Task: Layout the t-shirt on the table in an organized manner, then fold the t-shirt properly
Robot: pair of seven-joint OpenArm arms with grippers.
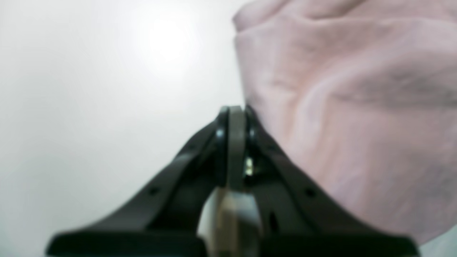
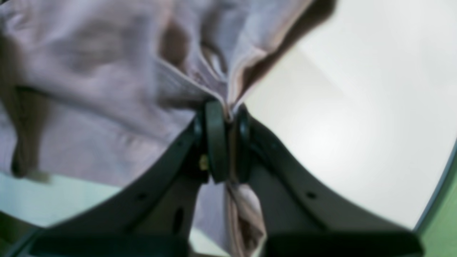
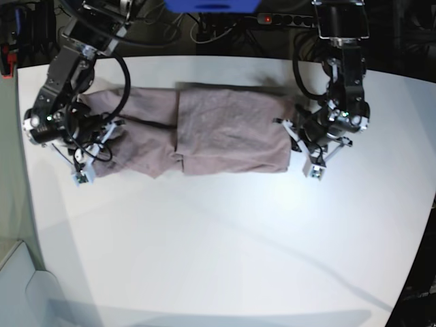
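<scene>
The mauve t-shirt (image 3: 225, 133) lies stretched sideways across the far half of the white table (image 3: 225, 245), folded over on itself with a crease near its middle. At the shirt's left end, my right gripper (image 3: 95, 151) is shut on the cloth. In the right wrist view the fabric (image 2: 89, 89) runs in between the fingers of that gripper (image 2: 227, 107). My left gripper (image 3: 294, 136) is at the shirt's right edge. In the left wrist view it (image 1: 236, 109) is shut, and the cloth (image 1: 339, 107) rests against its right finger with none seen between the pads.
Cables and a power strip (image 3: 286, 19) lie beyond the table's far edge. The table's rounded left edge (image 3: 20, 204) drops to a grey floor. Bare tabletop (image 1: 89, 89) spreads right of the left gripper, and a green floor strip (image 2: 442, 221) shows past the table's rim.
</scene>
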